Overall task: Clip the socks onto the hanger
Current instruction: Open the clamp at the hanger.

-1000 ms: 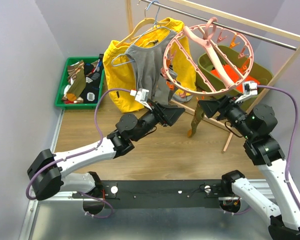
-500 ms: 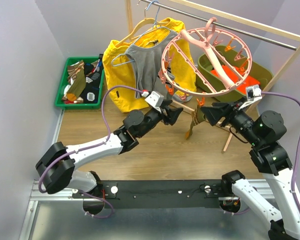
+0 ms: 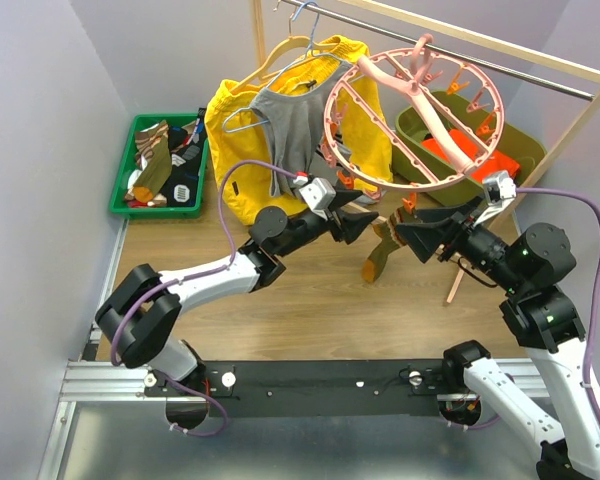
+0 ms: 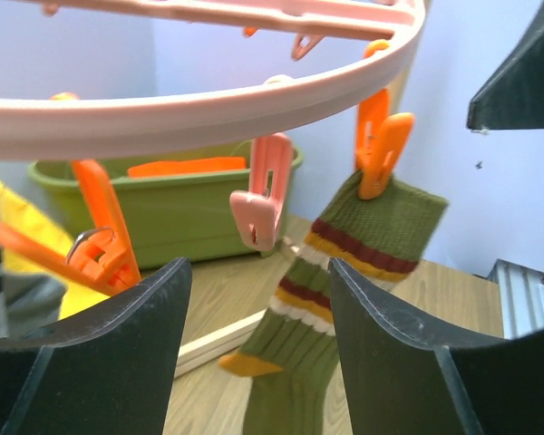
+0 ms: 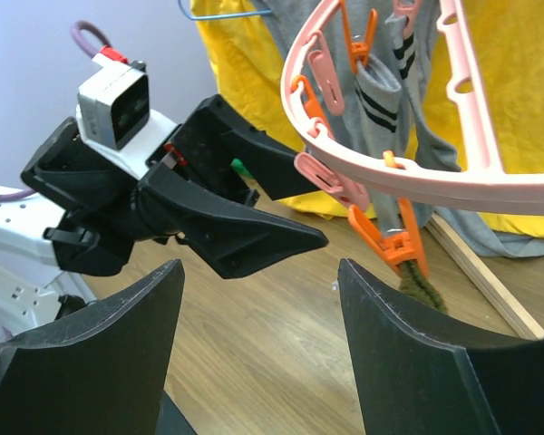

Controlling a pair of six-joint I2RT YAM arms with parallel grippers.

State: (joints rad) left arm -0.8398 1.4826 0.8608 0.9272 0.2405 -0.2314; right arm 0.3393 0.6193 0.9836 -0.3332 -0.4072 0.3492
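Pink hanger (image 4: 208, 116), olive sock (image 4: 388, 216) striped maroon-yellow-white

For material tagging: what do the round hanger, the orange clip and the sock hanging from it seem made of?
Hanger: likely moulded plastic, smooth pale pink with soft sheen. Orange clip: apparently similar glossy plastic. Sock: ribbed knit fabric, matte olive with coloured stripes; fibre cannot be told.

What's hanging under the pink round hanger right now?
An olive striped sock hangs from an orange clip on the hanger; the pink clip beside it is empty. The rim's far side is partly hidden.
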